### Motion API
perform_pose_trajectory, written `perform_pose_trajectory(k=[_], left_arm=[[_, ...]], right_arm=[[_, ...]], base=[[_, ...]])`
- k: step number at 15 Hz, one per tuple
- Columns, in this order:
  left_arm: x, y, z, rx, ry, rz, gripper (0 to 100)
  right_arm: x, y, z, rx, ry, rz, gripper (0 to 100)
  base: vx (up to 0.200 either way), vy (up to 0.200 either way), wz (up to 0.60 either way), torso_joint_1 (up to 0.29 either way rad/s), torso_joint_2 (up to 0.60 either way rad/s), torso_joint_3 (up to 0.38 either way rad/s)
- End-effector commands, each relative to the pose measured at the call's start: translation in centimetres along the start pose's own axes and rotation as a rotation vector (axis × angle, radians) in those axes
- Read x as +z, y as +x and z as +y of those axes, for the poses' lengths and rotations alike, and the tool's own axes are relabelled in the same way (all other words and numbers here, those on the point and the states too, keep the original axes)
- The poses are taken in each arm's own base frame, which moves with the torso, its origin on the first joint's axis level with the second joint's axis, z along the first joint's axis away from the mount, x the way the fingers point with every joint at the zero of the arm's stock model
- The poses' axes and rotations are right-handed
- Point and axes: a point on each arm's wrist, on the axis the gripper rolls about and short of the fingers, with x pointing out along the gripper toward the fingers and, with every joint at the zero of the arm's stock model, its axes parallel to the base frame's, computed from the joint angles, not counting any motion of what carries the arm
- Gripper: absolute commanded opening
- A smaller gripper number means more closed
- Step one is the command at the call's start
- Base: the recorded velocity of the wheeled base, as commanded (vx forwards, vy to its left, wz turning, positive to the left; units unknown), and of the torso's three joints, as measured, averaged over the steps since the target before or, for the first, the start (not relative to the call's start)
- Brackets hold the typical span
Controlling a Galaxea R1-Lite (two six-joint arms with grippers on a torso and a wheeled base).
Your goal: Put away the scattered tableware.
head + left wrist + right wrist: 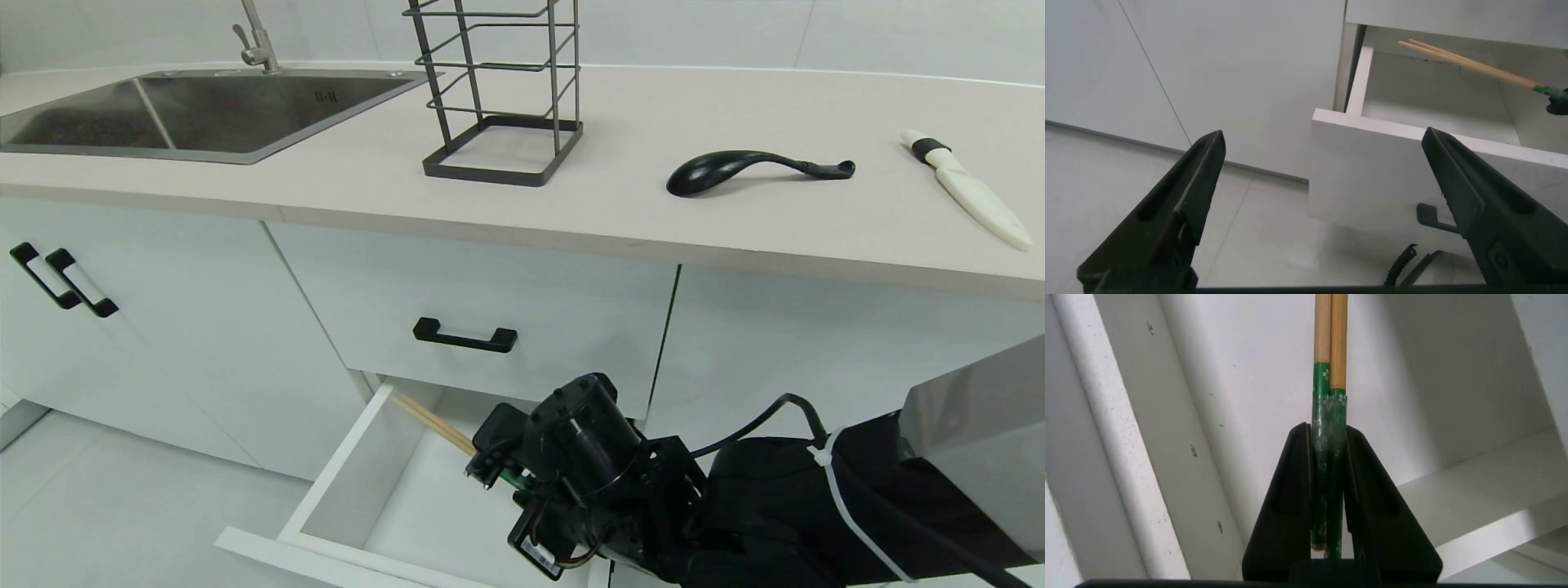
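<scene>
Chopsticks [433, 423] [1470, 64] [1327, 376]: two, straight, pale bamboo, with green-coated butt ends. They lie side by side and are clamped at the green ends by the right hand [483, 472] [1328, 445], whose black fingers close tight on the pair. The sticks slant over the inside of the open drawer [333, 472] [1388, 175], tips toward its rear left corner, close to the left wall; contact with the wall or floor cannot be judged. The drawer is one white box with a smooth interior, pulled well out below a closed drawer front bearing one black bar handle [465, 335]. Open room remains between the sticks and the drawer's front panel. The left hand [1323, 139] hangs low outside the drawer's front corner, its fingers spread wide and holding nothing. On the counter [735, 98] above: one glossy black spoon [710, 171] with a curved handle, and one cream knife [967, 188] with a black band, near the right end. The two are well apart. One dark wire rack [482, 174] stands left of the spoon on a square base frame. One steel sink [122, 151] with a faucet [257, 41] sits at the far left. Two black handles [57, 279] are on the left cabinet.
</scene>
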Motion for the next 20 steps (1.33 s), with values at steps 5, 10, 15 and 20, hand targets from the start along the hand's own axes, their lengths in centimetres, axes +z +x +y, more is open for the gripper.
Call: perform_pose_trajectory(k=[5,10,15,20], left_arm=[[0.0,0.0,0.0,0.001,-0.001,0.000,100],[0.0,0.0,0.0,0.001,-0.001,0.000,100],[0.0,0.0,0.0,0.001,-0.001,0.000,100],[0.0,0.0,0.0,0.001,-0.001,0.000,100]], right_arm=[[-1.3,2.2,0.0,-0.021,0.014,0.051,0],[-0.9,5.7,0.3,-0.087,0.035,0.025,0],[-0.8,6.0,-0.1,-0.103,0.054,0.041,0],[-0.8,7.2,-0.7,-0.123,0.088,0.070,0]], base=[[0.000,0.000,0.00,0.000,0.00,0.000],[0.000,0.000,0.00,0.000,0.00,0.000],[0.000,0.000,0.00,0.000,0.00,0.000],[0.000,0.000,0.00,0.000,0.00,0.000]])
